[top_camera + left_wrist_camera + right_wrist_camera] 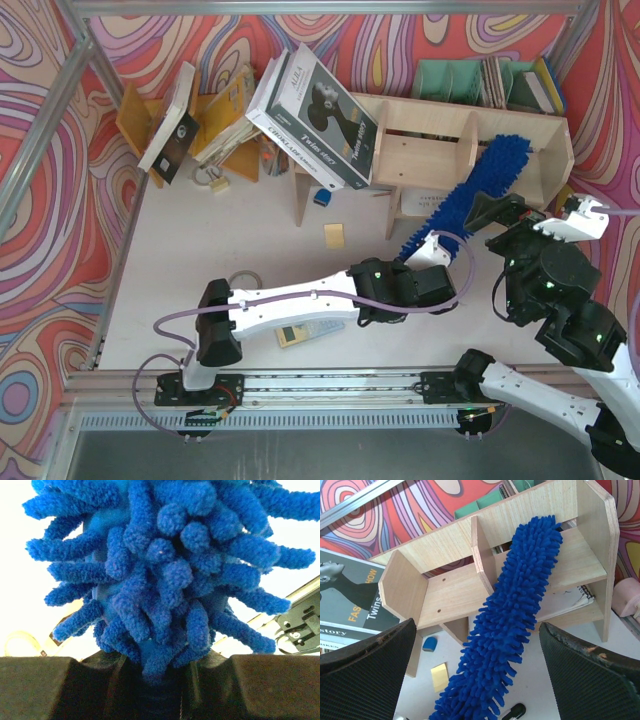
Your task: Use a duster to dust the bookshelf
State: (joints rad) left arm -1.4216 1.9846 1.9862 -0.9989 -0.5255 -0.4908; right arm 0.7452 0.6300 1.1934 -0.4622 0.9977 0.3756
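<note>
Legibly, "Twins story" on a book (pixel 320 105) at the bookshelf (pixel 430 155).

Three views, all sharing the duster (pixel 470 195).
The table (pixel 190 260) is seen broadly from above and behind its near edge; the left wrist view is held right against the blue fibres; the right wrist view is aimed from farther back at the bookshelf (pixel 450 590) by the far right corner.
</note>
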